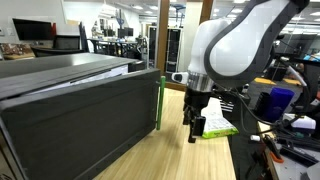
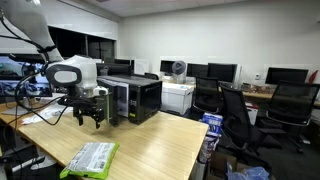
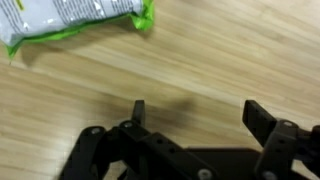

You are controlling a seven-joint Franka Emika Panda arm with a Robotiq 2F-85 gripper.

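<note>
My gripper [image 3: 195,112] is open and empty, its two black fingers spread wide over bare light wood tabletop [image 3: 200,60]. It hangs a little above the table in both exterior views [image 1: 195,128] [image 2: 88,118]. A green and white snack bag [image 3: 70,20] lies flat on the table beyond the fingers, apart from them. The bag also shows in both exterior views [image 1: 218,126] [image 2: 92,158].
A large dark grey cabinet-like box [image 1: 80,105] stands on the table close beside the arm; it also shows in an exterior view [image 2: 135,98]. Office chairs [image 2: 235,115], monitors [image 2: 222,72] and a white box [image 2: 177,95] lie beyond the table edge. Cluttered tools [image 1: 290,140] sit nearby.
</note>
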